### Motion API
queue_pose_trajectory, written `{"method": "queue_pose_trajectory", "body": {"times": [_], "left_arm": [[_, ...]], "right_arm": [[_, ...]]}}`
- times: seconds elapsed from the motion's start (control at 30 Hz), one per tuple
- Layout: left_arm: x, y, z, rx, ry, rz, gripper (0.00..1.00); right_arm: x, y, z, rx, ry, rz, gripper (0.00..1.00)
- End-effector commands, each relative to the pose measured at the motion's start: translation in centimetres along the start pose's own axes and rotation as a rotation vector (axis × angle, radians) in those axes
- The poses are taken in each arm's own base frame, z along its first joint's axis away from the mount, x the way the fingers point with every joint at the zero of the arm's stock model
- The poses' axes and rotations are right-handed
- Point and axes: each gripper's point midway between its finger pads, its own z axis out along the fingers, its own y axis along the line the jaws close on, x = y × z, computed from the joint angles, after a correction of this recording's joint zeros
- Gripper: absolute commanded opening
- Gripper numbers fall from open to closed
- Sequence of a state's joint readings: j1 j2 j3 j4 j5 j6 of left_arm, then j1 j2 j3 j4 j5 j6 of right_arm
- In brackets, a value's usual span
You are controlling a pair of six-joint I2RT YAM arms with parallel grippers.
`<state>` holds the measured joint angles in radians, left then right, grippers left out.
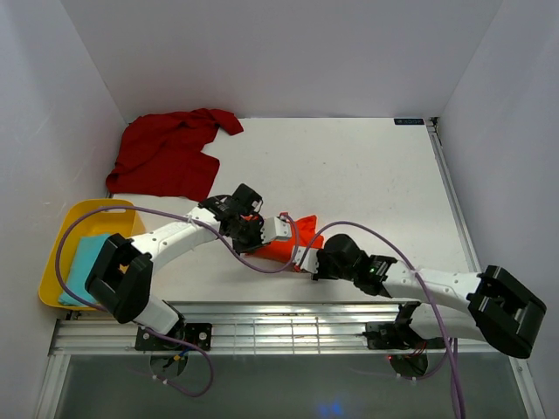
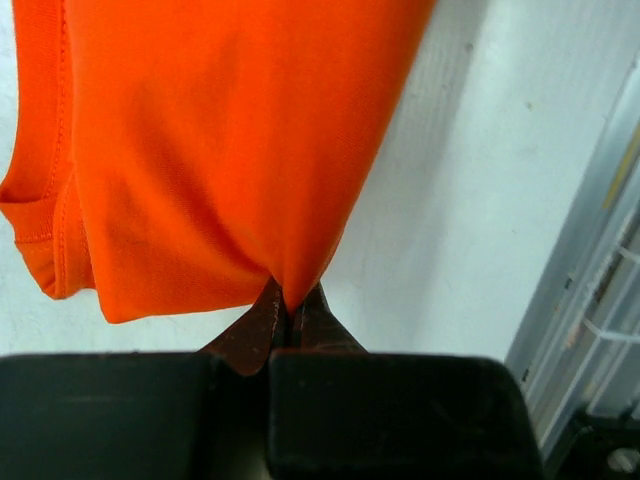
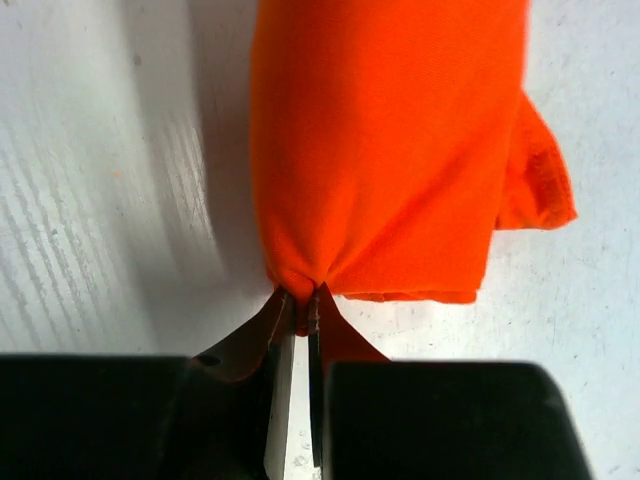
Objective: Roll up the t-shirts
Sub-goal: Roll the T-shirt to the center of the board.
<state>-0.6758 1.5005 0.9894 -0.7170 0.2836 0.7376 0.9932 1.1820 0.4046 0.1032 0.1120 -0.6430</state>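
Note:
The orange t-shirt point(image 1: 288, 243) lies bunched and folded near the table's front edge, between my two grippers. My left gripper point(image 1: 262, 234) is shut on its left end; in the left wrist view the cloth point(image 2: 210, 150) is pinched at the fingertips of this gripper point(image 2: 288, 305). My right gripper point(image 1: 307, 259) is shut on its right end; the right wrist view shows the folded cloth point(image 3: 385, 150) gathered into this gripper's tips point(image 3: 303, 297). The dark red t-shirt point(image 1: 170, 151) lies crumpled at the back left, away from both grippers.
A yellow tray point(image 1: 54, 253) holding a folded teal cloth point(image 1: 86, 266) sits at the front left. White walls enclose the table on three sides. A metal rail point(image 1: 288, 323) runs along the near edge.

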Motion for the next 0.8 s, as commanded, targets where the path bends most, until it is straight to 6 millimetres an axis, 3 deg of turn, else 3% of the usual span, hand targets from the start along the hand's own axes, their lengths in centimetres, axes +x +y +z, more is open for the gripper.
{"method": "queue_pose_trajectory", "body": {"times": [0.0,0.03,0.07,0.13,0.3,0.33,0.43,0.53,0.57,0.63,0.77], "left_arm": [[-0.1,-2.1,-2.1,0.108,-0.016,0.019,0.01],[0.8,-3.2,-2.3,0.148,0.012,0.017,0.01],[1.6,-4.0,-2.1,0.173,0.031,0.010,0.01],[2.0,-4.6,-2.3,0.186,0.030,0.011,0.01],[0.4,-5.2,-3.5,0.234,-0.032,-0.002,0.01],[0.5,-6.3,-4.0,0.296,-0.033,-0.023,0.01],[0.8,-6.5,-4.6,0.368,-0.031,-0.074,0.01],[1.1,-4.7,-4.8,0.376,-0.041,-0.122,0.01],[1.0,-4.1,-4.8,0.380,-0.050,-0.135,0.01],[0.9,-2.3,-4.6,0.384,-0.061,-0.181,0.01],[-0.3,-1.3,-4.5,0.491,-0.157,-0.255,0.05]], "right_arm": [[-3.4,-1.1,-1.7,-0.086,-0.135,0.057,0.08],[-3.8,0.6,-2.4,-0.200,-0.167,0.071,0.08],[-4.6,-0.4,-3.0,-0.207,-0.194,0.091,0.08],[-5.7,0.3,-3.9,-0.288,-0.242,0.094,0.08],[-6.8,2.2,-5.8,-0.452,-0.279,0.145,0.08],[-6.9,2.4,-6.0,-0.476,-0.282,0.157,0.08],[-7.4,2.7,-6.7,-0.541,-0.299,0.208,0.08],[-7.7,1.7,-6.8,-0.566,-0.334,0.282,0.08],[-6.9,0.8,-6.2,-0.558,-0.317,0.336,0.08],[-7.2,-0.6,-5.8,-0.552,-0.330,0.371,0.08],[-6.8,-3.2,-3.2,-0.543,-0.307,0.483,0.08]]}}
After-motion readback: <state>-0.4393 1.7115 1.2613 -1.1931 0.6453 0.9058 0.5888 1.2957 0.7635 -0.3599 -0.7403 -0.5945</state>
